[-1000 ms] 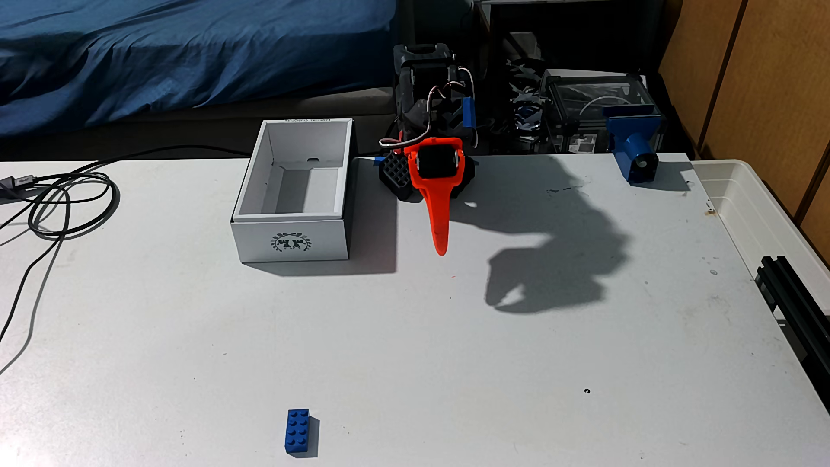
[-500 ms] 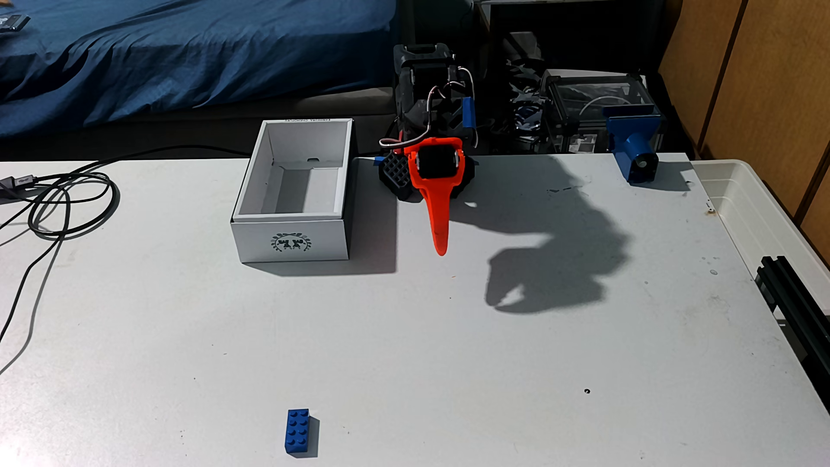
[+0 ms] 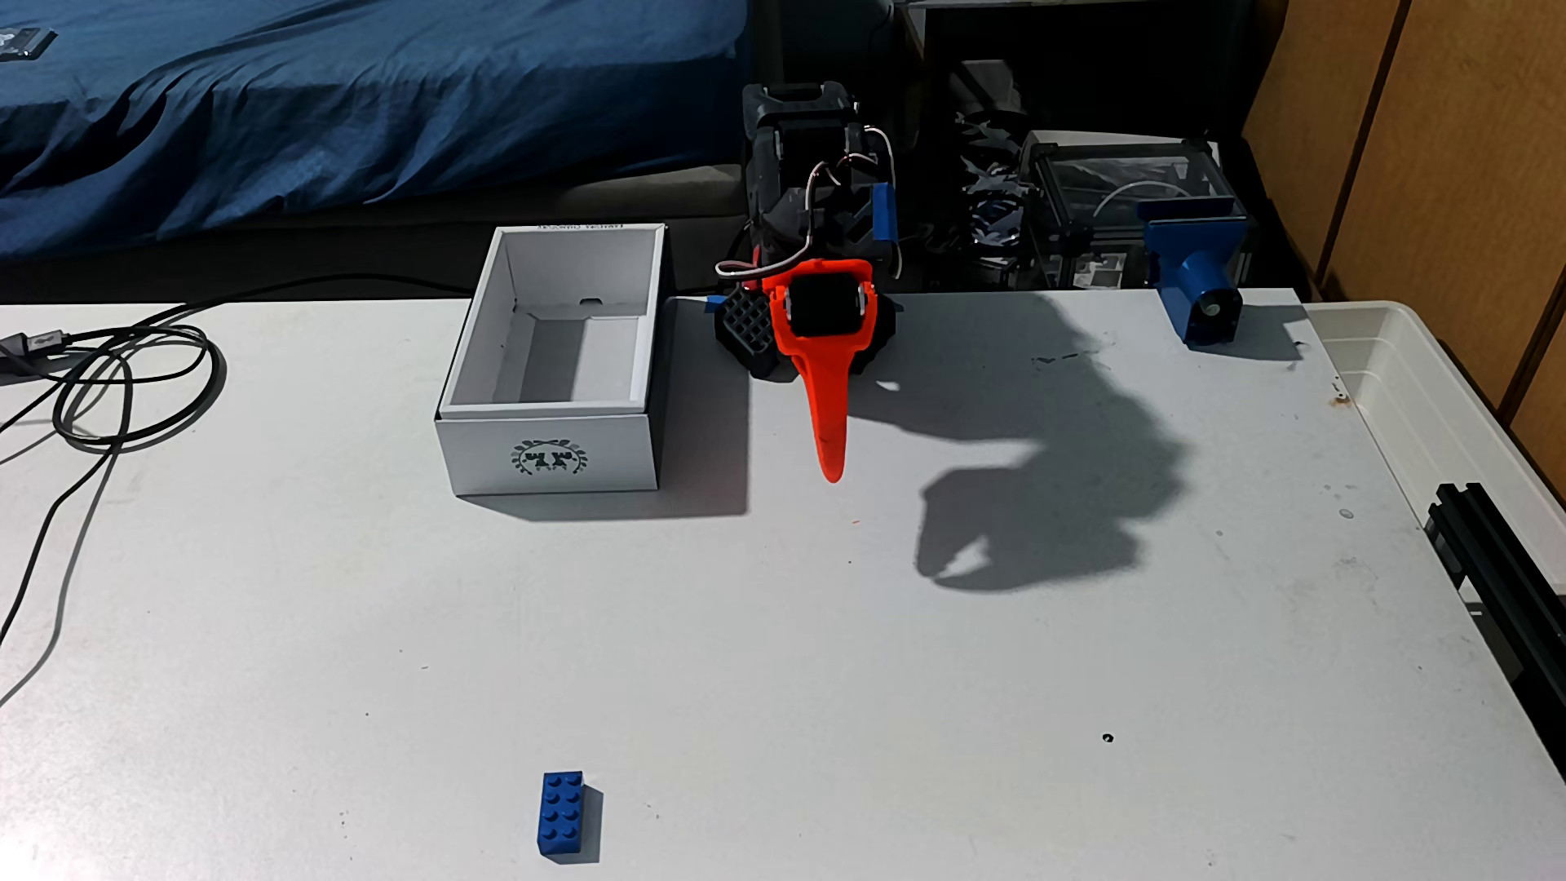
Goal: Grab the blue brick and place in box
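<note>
The blue brick point(image 3: 561, 815) lies studs up near the table's front edge, left of centre, with bare table all around it. The white box point(image 3: 474, 457) stands open-topped and empty at the back left of centre, its wreath emblem facing the camera. My arm is folded at the table's back edge, just right of the box. The gripper point(image 3: 833, 473) points down and forward, its orange finger over the black one, shut with nothing in it. It hangs far behind the brick and beside the box's front right corner.
Black cables point(image 3: 127, 381) coil at the table's left edge. A blue printed mount point(image 3: 1199, 284) sits at the back right, a translucent tub point(image 3: 1424, 398) beside the right edge, and a black rail point(image 3: 1500, 559) further forward. The arm's shadow falls right of the gripper.
</note>
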